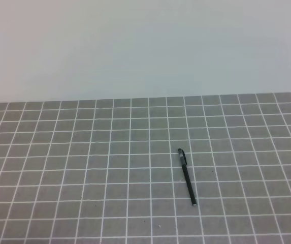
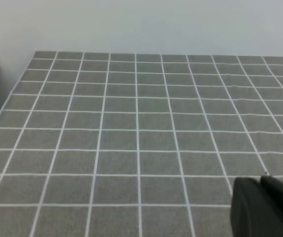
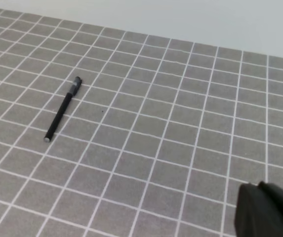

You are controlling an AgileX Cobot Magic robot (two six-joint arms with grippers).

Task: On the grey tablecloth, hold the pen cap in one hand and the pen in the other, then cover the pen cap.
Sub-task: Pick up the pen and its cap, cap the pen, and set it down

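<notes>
fingers: both grippers closed on nothing, left gripper [image 2: 264,207] and right gripper [image 3: 267,210] held off the grey tablecloth [image 1: 59,168]
pen [image 1: 187,177]: lay flat right of centre, cap apparently already on
status: looked done, arms clear

A bare test bench in a lab-like setting is showing here: a grey tablecloth [image 1: 84,168] printed with a white measuring grid is lying flat against a plain, pale, unmarked wall [image 1: 145,46].
</notes>
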